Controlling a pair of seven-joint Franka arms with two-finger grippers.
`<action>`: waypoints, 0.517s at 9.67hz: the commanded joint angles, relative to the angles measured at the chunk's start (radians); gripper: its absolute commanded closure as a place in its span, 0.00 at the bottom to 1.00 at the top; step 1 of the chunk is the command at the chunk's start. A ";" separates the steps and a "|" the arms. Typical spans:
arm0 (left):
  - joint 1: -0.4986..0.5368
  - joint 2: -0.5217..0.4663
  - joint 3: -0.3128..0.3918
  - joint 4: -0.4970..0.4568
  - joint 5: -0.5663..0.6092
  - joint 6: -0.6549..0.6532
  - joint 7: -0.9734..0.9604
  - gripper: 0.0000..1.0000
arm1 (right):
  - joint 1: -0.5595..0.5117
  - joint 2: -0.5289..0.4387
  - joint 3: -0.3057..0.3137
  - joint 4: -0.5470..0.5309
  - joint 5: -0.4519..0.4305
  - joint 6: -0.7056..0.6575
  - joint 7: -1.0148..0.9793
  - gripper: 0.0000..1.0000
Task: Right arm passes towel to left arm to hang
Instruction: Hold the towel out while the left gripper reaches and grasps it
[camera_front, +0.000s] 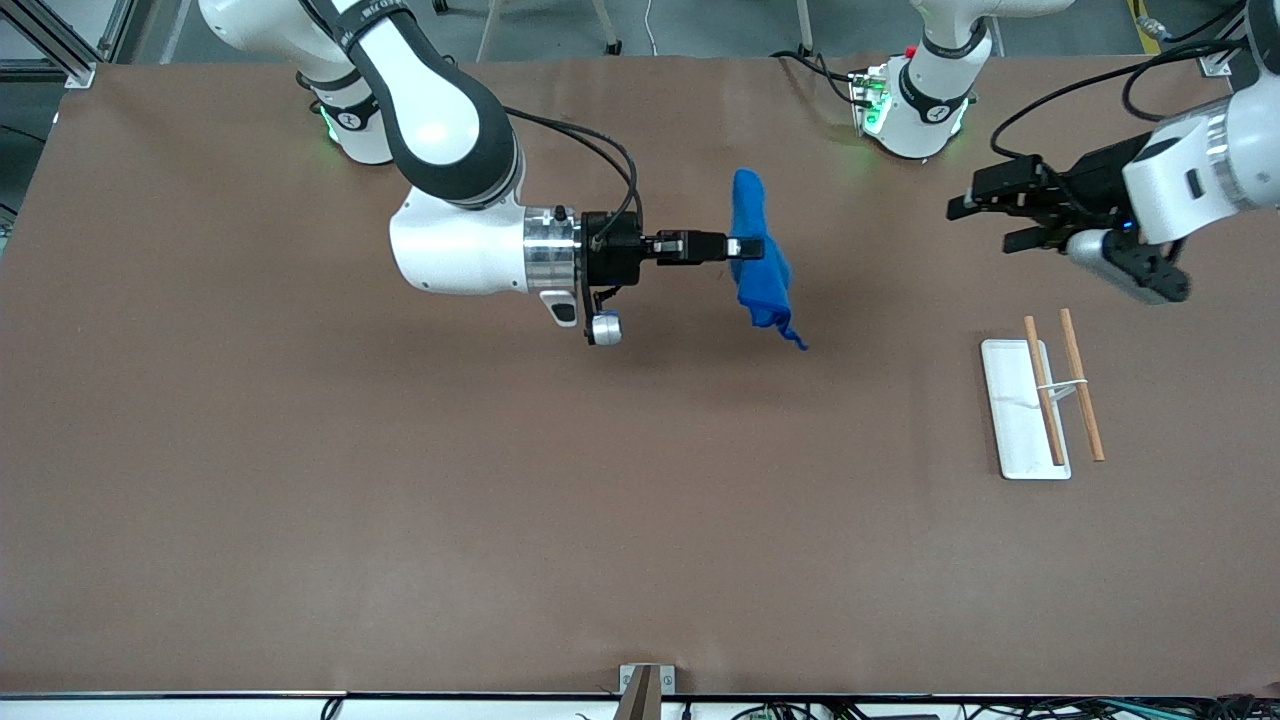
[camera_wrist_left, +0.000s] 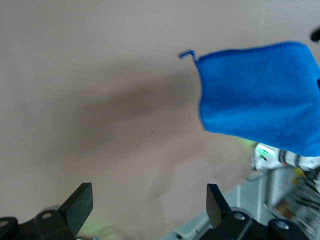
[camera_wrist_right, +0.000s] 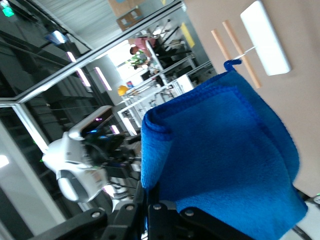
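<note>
My right gripper (camera_front: 748, 247) is shut on the blue towel (camera_front: 760, 255) and holds it up in the air over the middle of the table. The towel (camera_wrist_right: 220, 150) hangs folded, with its small loop (camera_front: 797, 341) at the lowest corner. My left gripper (camera_front: 965, 222) is open in the air toward the left arm's end of the table, pointing at the towel with a gap between them. In the left wrist view the towel (camera_wrist_left: 260, 95) shows ahead of the open fingers (camera_wrist_left: 80, 202), nothing between them.
A white flat base (camera_front: 1015, 415) with two wooden rods (camera_front: 1082, 385) joined by a thin white bar lies on the brown table toward the left arm's end, nearer the front camera than the left gripper. Both arm bases stand at the table's back edge.
</note>
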 joint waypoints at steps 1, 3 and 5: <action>0.004 -0.004 0.001 -0.130 -0.091 0.003 0.104 0.00 | 0.032 -0.004 -0.012 -0.009 0.128 0.001 -0.039 0.99; 0.039 0.010 0.002 -0.227 -0.240 0.001 0.214 0.00 | 0.059 -0.004 -0.012 -0.010 0.198 0.002 -0.067 0.99; 0.070 0.069 0.004 -0.281 -0.354 -0.048 0.334 0.00 | 0.078 -0.004 -0.012 -0.007 0.233 0.014 -0.069 0.99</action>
